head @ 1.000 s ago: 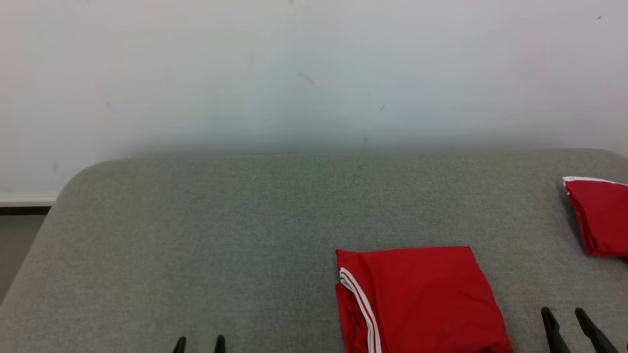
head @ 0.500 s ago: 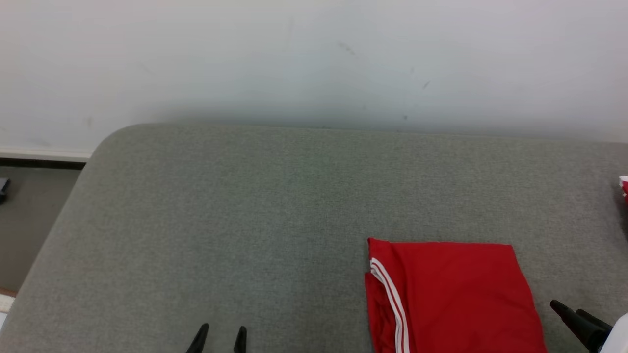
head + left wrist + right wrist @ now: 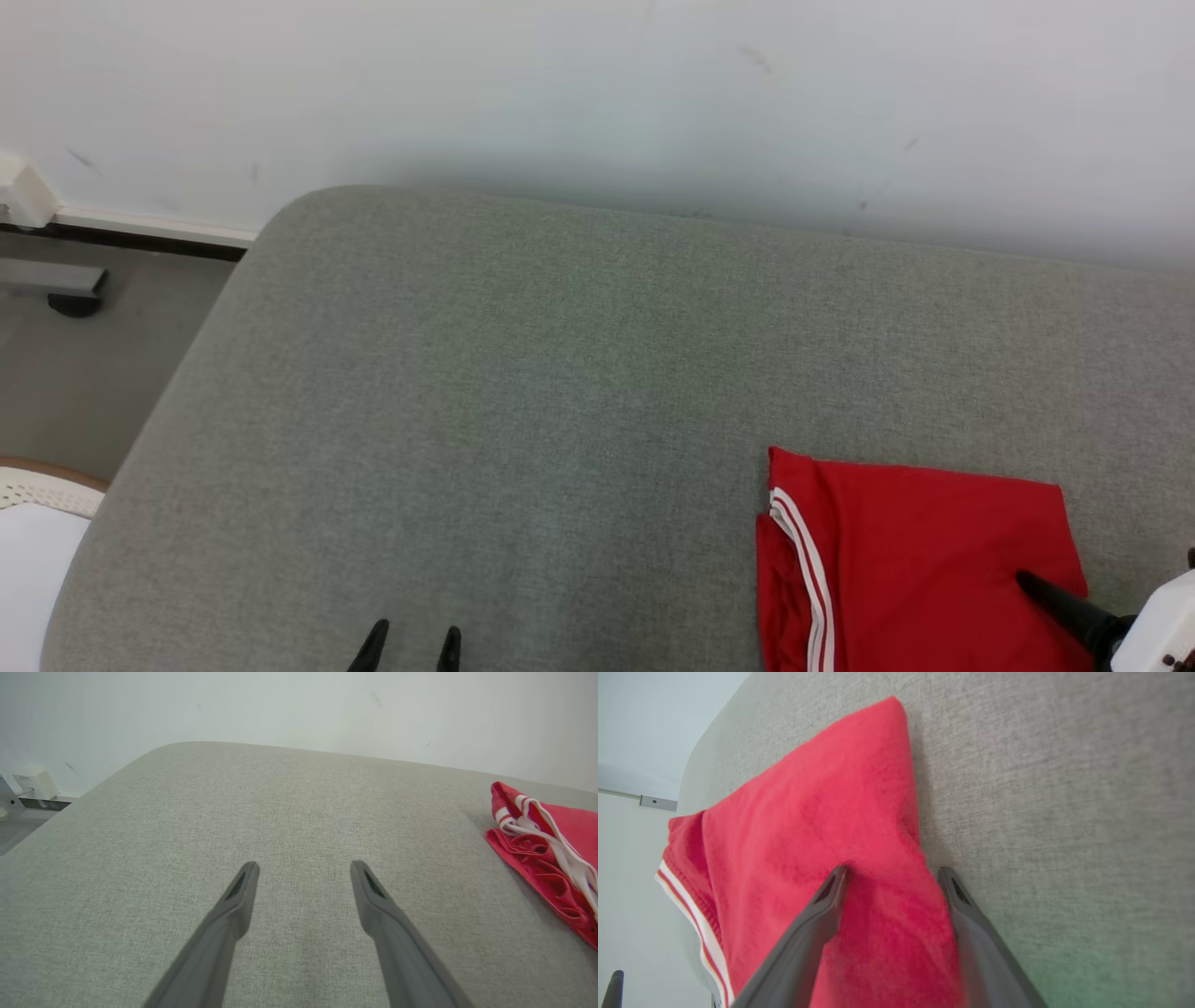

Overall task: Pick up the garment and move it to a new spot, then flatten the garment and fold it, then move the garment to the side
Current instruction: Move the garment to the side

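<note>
Moving the folded garment (image 3: 915, 560) aside looks to be my step; it lies near-right on the pad (image 3: 560, 373). Right tool (image 3: 893, 871) straddles its edge, apart; left tool (image 3: 303, 865) apart, idle. Next: clamp, then drag.

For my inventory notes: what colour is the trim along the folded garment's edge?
Two white stripes on the red garment, clearest in the head view.

1. The pad (image 3: 523, 392) was grey woven cloth, matt and slightly rough.
2. The garment (image 3: 915, 560) on the pad was red knit cloth, matt, with white striped trim (image 3: 808, 569).
3. The wall (image 3: 560, 84) behind the pad looked smooth, matt, lightly scuffed.
4. The left gripper's (image 3: 304, 864) fingers (image 3: 392, 933) over the pad looked like dark, smooth, matt plastic.
</note>
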Available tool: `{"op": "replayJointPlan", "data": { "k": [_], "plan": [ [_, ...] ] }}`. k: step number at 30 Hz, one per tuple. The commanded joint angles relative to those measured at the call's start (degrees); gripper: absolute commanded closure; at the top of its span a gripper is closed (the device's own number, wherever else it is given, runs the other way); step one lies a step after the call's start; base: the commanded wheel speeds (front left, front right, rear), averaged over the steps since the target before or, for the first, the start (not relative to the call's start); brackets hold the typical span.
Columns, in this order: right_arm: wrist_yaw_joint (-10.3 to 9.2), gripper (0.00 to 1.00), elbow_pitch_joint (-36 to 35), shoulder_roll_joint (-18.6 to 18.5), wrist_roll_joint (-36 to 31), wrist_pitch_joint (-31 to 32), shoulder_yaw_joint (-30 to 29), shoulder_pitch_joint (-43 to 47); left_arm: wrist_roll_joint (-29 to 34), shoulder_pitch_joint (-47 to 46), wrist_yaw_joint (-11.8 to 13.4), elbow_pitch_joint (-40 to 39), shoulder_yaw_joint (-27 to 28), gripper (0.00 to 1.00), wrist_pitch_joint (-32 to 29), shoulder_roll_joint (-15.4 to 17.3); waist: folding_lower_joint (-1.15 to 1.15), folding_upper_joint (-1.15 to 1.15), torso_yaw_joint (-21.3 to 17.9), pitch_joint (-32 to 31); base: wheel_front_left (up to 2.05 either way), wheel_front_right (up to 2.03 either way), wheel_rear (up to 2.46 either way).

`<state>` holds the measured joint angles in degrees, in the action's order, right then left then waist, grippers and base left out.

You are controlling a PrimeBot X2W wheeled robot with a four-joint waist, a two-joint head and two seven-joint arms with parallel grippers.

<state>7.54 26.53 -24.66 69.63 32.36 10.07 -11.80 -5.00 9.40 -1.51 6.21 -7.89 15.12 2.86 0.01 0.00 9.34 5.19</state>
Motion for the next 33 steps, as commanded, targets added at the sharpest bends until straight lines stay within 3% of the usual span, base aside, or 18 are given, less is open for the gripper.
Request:
{"op": "replayJointPlan", "data": {
  "k": [1, 4, 7, 15, 27, 33],
  "plan": [
    [-0.11, 0.00, 0.68, 0.99, 0.20, 0.20, 0.79, -0.15, 0.48, -0.55, -0.03, -0.05, 0.20, 0.00, -0.03, 0.31, -0.01, 0.00, 0.12, 0.04, 0.00, 0.00, 0.00],
    [-0.11, 0.00, 0.97, 1.57, 0.58, -0.38, 2.16, -1.01, 0.33, -0.51, 0.14, -0.04, 0.10, 0.00, -0.03, 0.27, -0.01, 0.00, 0.25, 0.03, 0.00, 0.00, 0.00],
    [-0.11, 1.00, 0.90, 1.91, 0.33, -1.46, 3.46, -1.99, -0.03, -0.69, 0.39, -0.05, -0.21, 0.00, -0.03, 0.23, -0.01, 0.00, 0.17, 0.13, 0.00, 0.00, 0.00],
    [-0.12, 1.00, -0.34, -0.65, 0.71, -4.00, 5.50, -3.56, -1.82, -0.73, 1.39, -0.39, -0.73, 0.00, -0.03, 0.17, -0.01, 0.00, -2.21, 0.09, 0.00, 0.00, 0.00],
    [-0.12, 1.00, -5.22, -8.04, -4.35, -8.36, 8.92, -8.16, -3.76, -2.54, 2.67, -1.13, -2.38, 0.00, -0.03, 0.16, -0.01, 0.00, -13.40, 1.78, 0.00, 0.00, 0.00],
    [-0.12, 1.00, -5.82, -11.65, -8.49, -9.99, 9.71, -14.51, -3.24, -5.28, 2.40, -1.19, -3.13, 0.00, -0.03, 0.17, -0.01, 0.00, -16.24, 4.57, 0.00, 0.00, 0.00]
  ]
}}
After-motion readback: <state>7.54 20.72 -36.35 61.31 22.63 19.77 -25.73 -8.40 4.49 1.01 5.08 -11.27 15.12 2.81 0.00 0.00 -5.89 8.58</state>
